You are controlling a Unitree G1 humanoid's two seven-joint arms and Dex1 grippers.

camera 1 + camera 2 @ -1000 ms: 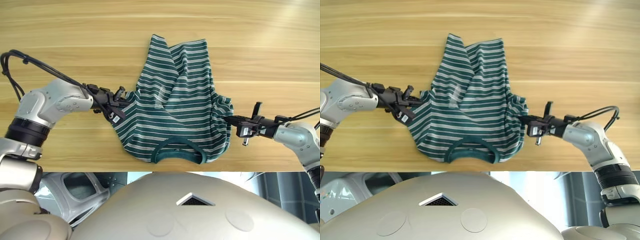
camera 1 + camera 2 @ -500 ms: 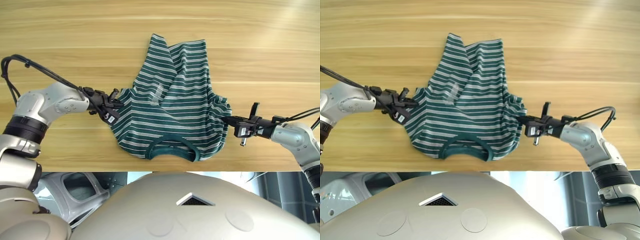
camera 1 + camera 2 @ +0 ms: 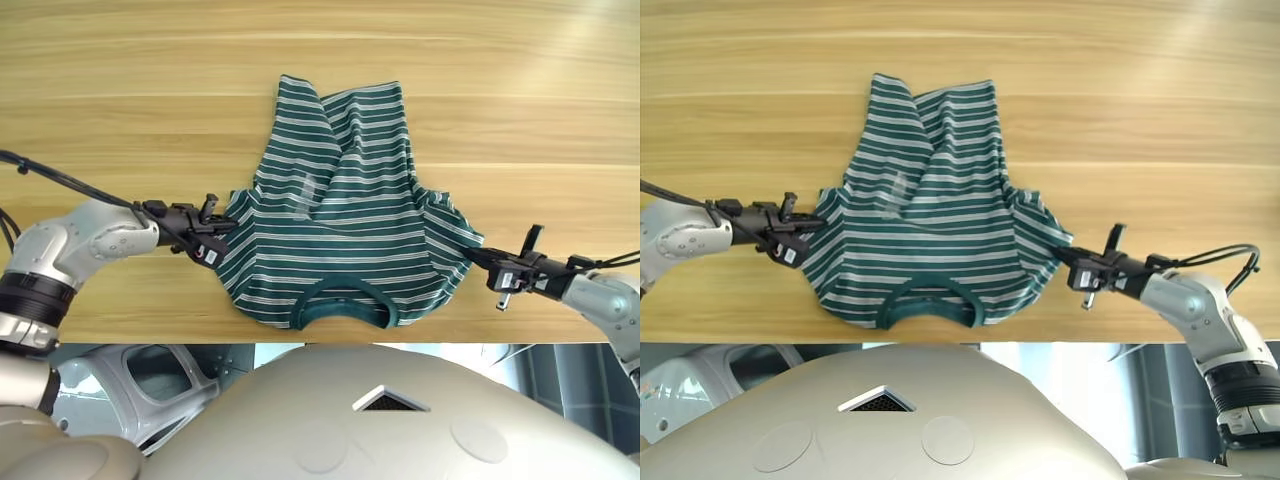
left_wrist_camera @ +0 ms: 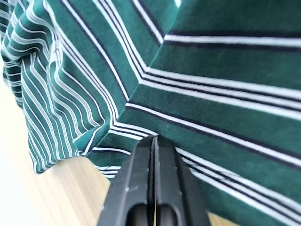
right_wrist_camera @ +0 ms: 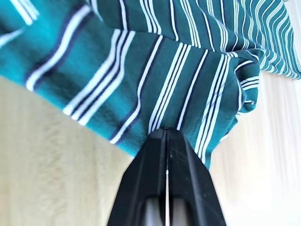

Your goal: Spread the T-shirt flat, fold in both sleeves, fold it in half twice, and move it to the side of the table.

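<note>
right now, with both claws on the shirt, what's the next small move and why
The left claw and right claw are each shut on a side edge of the T-shirt, whose far part is bunched and folded, not flat, so probably draw them wider apart.

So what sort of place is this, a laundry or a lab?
Probably a robot test bench, not a laundry: one wooden table, one striped T-shirt, pinched at each side by the left pincer and right pincer.

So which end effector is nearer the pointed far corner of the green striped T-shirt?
Left. The left end effector grips the green striped T-shirt on the same side as that corner; the right end effector grips the opposite side, farther away.
</note>
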